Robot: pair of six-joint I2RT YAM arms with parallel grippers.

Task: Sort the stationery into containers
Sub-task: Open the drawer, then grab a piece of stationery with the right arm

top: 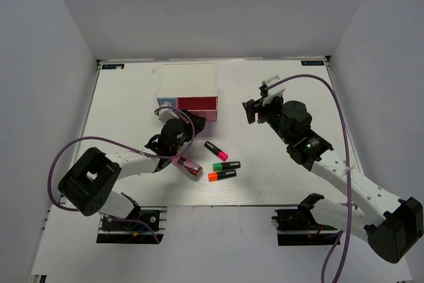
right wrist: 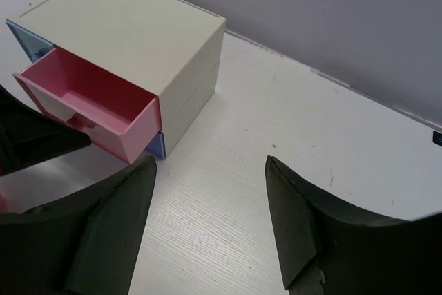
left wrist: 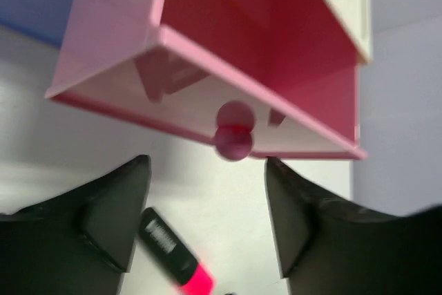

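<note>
The white-topped drawer unit [top: 187, 83] stands at the back centre. Its pink drawer [top: 199, 104] is pulled open and looks empty in the right wrist view [right wrist: 83, 91]. My left gripper [top: 180, 121] is open and empty, just in front of the drawer's round knob [left wrist: 233, 140]. The pink-ended marker [top: 216, 151] lies below the open fingers in the left wrist view [left wrist: 173, 253]. The green-ended marker [top: 226, 165] and the orange-ended marker [top: 222, 175] lie nearer. The pink-and-dark-red block [top: 187, 166] lies by the left arm. My right gripper [top: 255, 109] is open and empty over bare table [right wrist: 209, 162]. The silver-purple cube is out of view.
The light blue drawer [right wrist: 27, 41] and the periwinkle drawer [right wrist: 157, 145] are shut. Grey walls enclose the white table [top: 291, 177] on three sides. Purple cables loop from both arms.
</note>
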